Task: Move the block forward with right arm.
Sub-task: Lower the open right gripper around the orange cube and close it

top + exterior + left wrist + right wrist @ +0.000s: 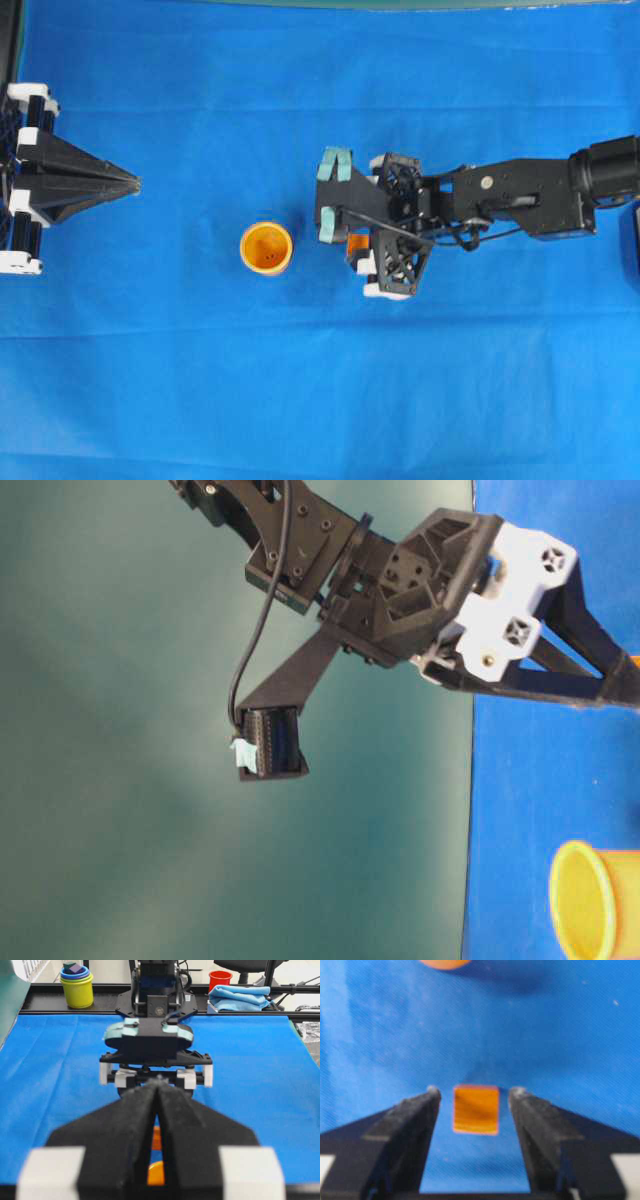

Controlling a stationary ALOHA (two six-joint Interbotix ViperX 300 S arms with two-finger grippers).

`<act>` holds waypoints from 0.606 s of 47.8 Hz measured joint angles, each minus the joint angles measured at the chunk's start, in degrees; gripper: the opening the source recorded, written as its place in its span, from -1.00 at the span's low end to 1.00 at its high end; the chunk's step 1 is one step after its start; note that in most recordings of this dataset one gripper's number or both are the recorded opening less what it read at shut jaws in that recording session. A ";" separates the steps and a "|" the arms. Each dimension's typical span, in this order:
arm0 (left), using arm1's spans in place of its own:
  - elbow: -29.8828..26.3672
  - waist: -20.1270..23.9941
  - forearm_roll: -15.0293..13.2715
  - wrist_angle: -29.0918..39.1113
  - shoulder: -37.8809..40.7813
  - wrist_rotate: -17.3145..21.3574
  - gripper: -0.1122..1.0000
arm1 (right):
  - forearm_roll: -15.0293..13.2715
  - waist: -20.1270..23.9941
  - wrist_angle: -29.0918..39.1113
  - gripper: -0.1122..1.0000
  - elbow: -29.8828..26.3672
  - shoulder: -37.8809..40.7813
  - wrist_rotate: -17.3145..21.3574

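The block point(475, 1109), a small orange cube, lies on the blue cloth point(570, 1035) between the two fingers of my right gripper point(475, 1091). The jaws are open, with a strip of cloth showing on each side of the cube. From overhead, the right gripper point(331, 195) points left with its teal-taped camera mount on top, and only a corner of the block point(357, 243) peeks out from under it. My left gripper point(135, 183) rests at the far left, its black pointed jaws shut on nothing point(159, 1080).
A round orange-yellow cup point(266, 247) stands upright just left of the right gripper; its rim also shows at table level point(590, 900). Beyond the table's far edge sit stacked cups point(76, 985), a red cup point(220, 980) and a blue towel point(240, 996).
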 measured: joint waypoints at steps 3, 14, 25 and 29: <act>0.00 0.00 0.09 0.09 0.00 0.00 -0.79 | 0.00 0.18 0.00 0.34 -0.18 0.26 0.00; 0.00 0.18 0.09 0.18 0.00 0.00 -0.79 | 0.00 0.62 0.00 0.33 -0.09 1.14 0.00; 0.00 0.26 0.00 0.18 0.00 0.00 -0.79 | 0.00 0.70 -0.79 0.34 0.53 1.67 0.00; 0.00 0.18 0.09 0.18 0.00 0.00 -0.79 | 0.00 0.70 -1.49 0.33 0.88 1.67 0.00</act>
